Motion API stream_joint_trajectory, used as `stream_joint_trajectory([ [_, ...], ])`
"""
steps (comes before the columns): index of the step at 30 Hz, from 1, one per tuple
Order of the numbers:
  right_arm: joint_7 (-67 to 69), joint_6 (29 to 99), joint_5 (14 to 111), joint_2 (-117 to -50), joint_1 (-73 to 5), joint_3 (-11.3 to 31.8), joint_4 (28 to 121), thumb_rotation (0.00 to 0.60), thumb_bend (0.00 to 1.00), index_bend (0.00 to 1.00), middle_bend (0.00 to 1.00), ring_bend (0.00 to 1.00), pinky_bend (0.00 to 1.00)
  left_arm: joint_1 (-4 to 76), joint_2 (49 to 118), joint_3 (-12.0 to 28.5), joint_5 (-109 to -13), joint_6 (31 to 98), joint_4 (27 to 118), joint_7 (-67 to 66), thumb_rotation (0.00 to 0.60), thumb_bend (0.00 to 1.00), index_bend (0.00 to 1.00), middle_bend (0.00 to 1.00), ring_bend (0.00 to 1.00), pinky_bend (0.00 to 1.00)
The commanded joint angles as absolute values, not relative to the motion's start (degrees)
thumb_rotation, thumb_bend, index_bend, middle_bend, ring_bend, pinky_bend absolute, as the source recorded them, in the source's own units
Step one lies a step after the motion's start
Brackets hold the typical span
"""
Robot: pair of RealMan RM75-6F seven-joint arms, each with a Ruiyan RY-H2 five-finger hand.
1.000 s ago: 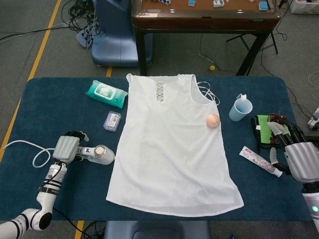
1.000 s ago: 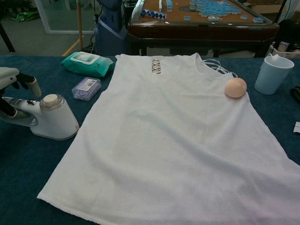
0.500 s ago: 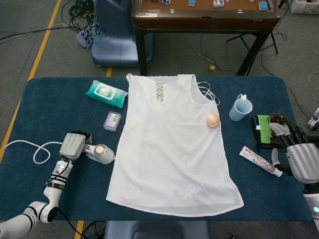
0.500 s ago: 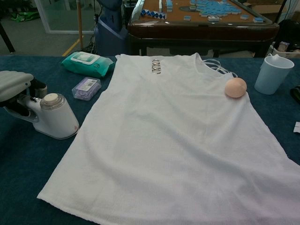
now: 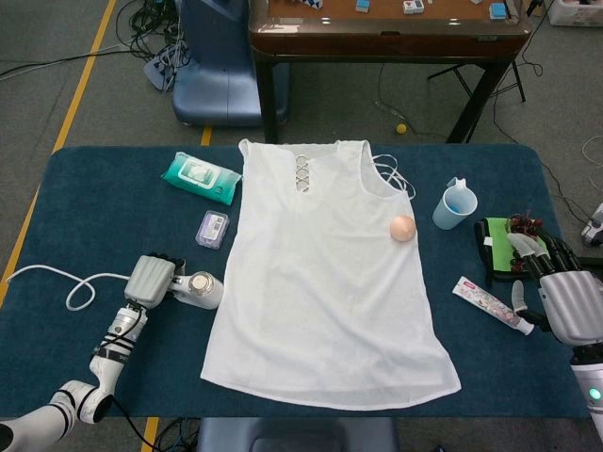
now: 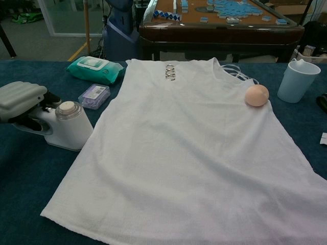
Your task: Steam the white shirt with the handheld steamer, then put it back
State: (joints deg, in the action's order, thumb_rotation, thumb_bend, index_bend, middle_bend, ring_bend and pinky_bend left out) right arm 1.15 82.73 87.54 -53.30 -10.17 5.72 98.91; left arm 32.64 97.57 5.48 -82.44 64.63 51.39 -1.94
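The white sleeveless shirt [image 5: 325,282] lies flat in the middle of the blue table, collar at the far side; the chest view shows the shirt [image 6: 194,158] filling most of the frame. The white handheld steamer [image 5: 200,289] stands at the shirt's left edge, its head nearly touching the fabric. My left hand [image 5: 151,278] grips its handle from the left, and in the chest view this left hand [image 6: 20,97] wraps over the handle of the steamer [image 6: 69,130]. My right hand [image 5: 565,294] hovers above the table's right edge, fingers apart, holding nothing.
A peach ball [image 5: 402,227] sits on the shirt's right shoulder area. A wet-wipes pack [image 5: 200,177] and a small clear box [image 5: 212,229] lie left of the shirt. On the right are a blue cup [image 5: 454,204], a green cloth [image 5: 495,243] and a tube [image 5: 490,303]. The steamer cord [image 5: 71,290] loops left.
My left hand closed on the steamer handle and slid the steamer right, up to the shirt's left edge. The right hand stayed still.
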Motion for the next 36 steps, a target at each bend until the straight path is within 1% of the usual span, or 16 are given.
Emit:
stream_joint_trajectory([
  [1, 1.06, 82.58, 87.46, -53.27, -10.19, 5.69, 98.96, 0.542, 0.65, 0.0, 0.16, 0.01, 0.09, 32.7, 97.21, 5.9, -81.91, 64.24, 52.02, -1.03, 0.6, 0.18, 0.76, 0.65, 0.52, 0.51],
  [5, 0.96, 82.71, 87.46, -53.21, -10.11, 5.73, 99.14, 0.542, 0.65, 0.0, 0.16, 0.01, 0.09, 32.84, 96.73, 6.8, -80.57, 63.11, 52.72, 0.44, 0.6, 0.18, 0.8, 0.65, 0.53, 0.52],
  [16, 0.3, 82.68, 87.37, -53.07, -10.1, 5.86, 99.75, 0.542, 0.65, 0.0, 0.16, 0.01, 0.09, 33.61, 96.32, 10.59, -76.25, 60.58, 51.77, 6.3, 0.6, 0.18, 0.9, 0.7, 0.57, 0.55],
  [21, 0.04, 82.59, 87.35, -52.98, -10.15, 5.92, 100.05, 0.542, 0.65, 0.0, 0.16, 0.01, 0.09, 33.74, 95.49, 11.8, -74.32, 58.67, 52.68, 8.96, 0.6, 0.18, 0.92, 0.72, 0.58, 0.56],
  [25, -0.02, 82.17, 87.59, -52.98, -10.37, 5.83, 100.26, 0.541, 0.65, 0.0, 0.16, 0.01, 0.09, 33.81, 94.42, 13.35, -72.13, 56.91, 54.68, 11.48, 0.6, 0.19, 0.92, 0.73, 0.59, 0.57],
  [29, 0.32, 80.97, 88.34, -53.23, -11.04, 5.47, 100.6, 0.541, 0.65, 0.0, 0.16, 0.01, 0.09, 34.03, 92.22, 15.25, -70.03, 55.35, 58.46, 13.79, 0.6, 0.2, 0.93, 0.76, 0.62, 0.59],
  [36, 0.09, 79.34, 89.58, -54.08, -12.24, 5.07, 100.72, 0.542, 0.65, 0.0, 0.16, 0.01, 0.09, 34.35, 88.73, 18.06, -66.19, 52.15, 65.0, 17.34, 0.6, 0.21, 0.95, 0.78, 0.64, 0.6],
])
